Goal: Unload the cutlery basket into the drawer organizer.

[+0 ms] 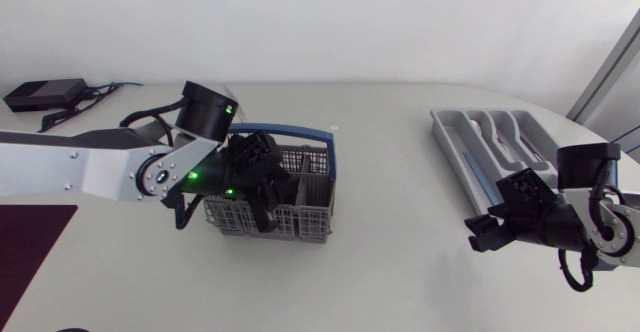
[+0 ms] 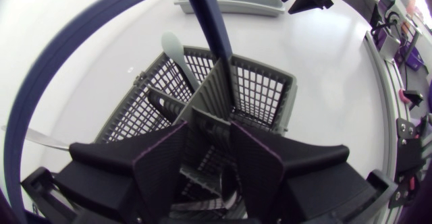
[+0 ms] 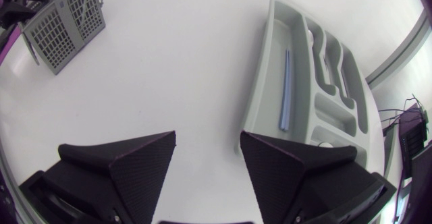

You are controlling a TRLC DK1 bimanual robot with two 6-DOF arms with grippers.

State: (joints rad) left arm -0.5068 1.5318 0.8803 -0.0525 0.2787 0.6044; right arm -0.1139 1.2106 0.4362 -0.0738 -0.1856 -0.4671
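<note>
Left claw (image 2: 208, 142) released in basket (image 1: 310, 218), divider (image 2: 212, 92) between (handle (image 2: 210, 21) arching over); right claw (image 3: 207, 150) released beside organizer (image 3: 270, 62)

Silver-grey links (image 1: 90, 167), black joints (image 1: 205, 110) — green lights (image 1: 191, 179), black cables (image 1: 575, 272), matte wedge-fingered right pincer (image 3: 208, 158)

Black box (image 1: 42, 94), dark maroon mat (image 1: 30, 244)

The left arm (image 1: 90, 167) reaches in from the left edge, green lights showing at its joints; its wrist bends down, so the left gripper (image 1: 258, 184) points downward, fingers (image 2: 162, 170) a narrow gap apart; the right arm (image 1: 595, 217) sits folded at the right edge; the right gripper (image 1: 490, 230) aims inward, fingers (image 3: 138, 163) spread wide.
</note>
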